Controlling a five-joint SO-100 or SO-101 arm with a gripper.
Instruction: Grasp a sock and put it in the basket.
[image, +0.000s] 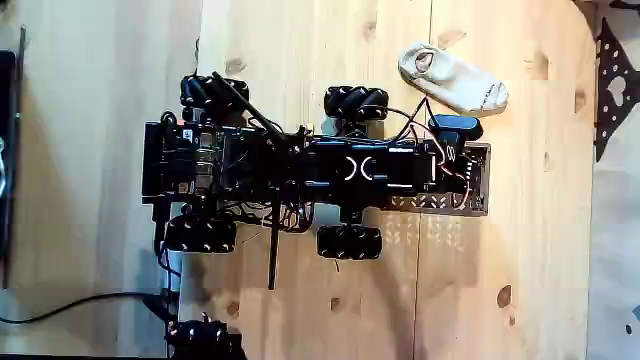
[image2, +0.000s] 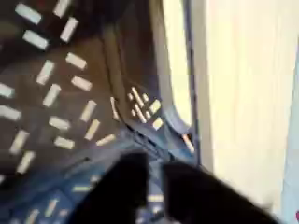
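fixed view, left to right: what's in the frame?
Black cable on the pale surface at far left → black wheeled robot on the wooden table → basket at the robot's right end, with the sock above it → white cloth with a dark spotted pattern at the right edge.

Count, fixed view: one sock (image: 452, 79), one wheeled robot (image: 300, 165) with four wheels visible, one arm (image: 370, 165) lying along it, one perforated basket (image: 478, 180) at its right end, one wooden table (image: 520, 260).
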